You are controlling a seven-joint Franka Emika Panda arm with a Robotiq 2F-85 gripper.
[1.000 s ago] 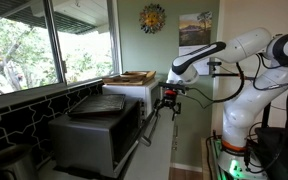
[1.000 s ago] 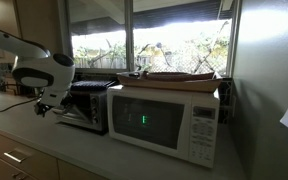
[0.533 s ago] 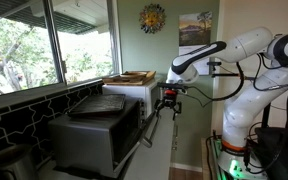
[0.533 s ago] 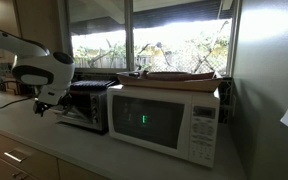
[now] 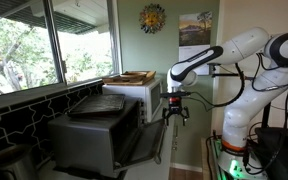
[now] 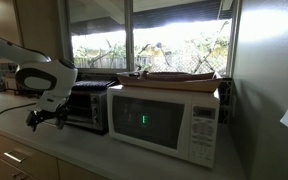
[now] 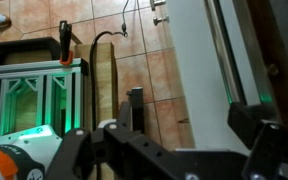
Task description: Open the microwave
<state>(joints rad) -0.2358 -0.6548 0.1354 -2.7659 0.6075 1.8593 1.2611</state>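
Observation:
The microwave point(image 5: 96, 130) is the dark grey boxy oven on the counter; it also shows in the other exterior view point(image 6: 86, 106). Its dark front door appears tilted outward from the top, with its upper edge just below my gripper point(image 5: 174, 114). The gripper hangs in front of the oven, out from its front face point(image 6: 42, 119). In the wrist view the two dark fingers point(image 7: 194, 120) stand wide apart with only tiled floor and the pale counter edge between them. I cannot tell whether a finger touches the door.
A white boxy appliance point(image 6: 164, 120) with a flat basket on top stands beside the oven, also in the other exterior view point(image 5: 142, 92). Windows run behind the counter point(image 6: 104, 155). A lit rack stands on the tiled floor point(image 7: 29, 95).
My gripper has moved down and outward, away from the oven's front. The door's top edge appears to have swung further out with it.

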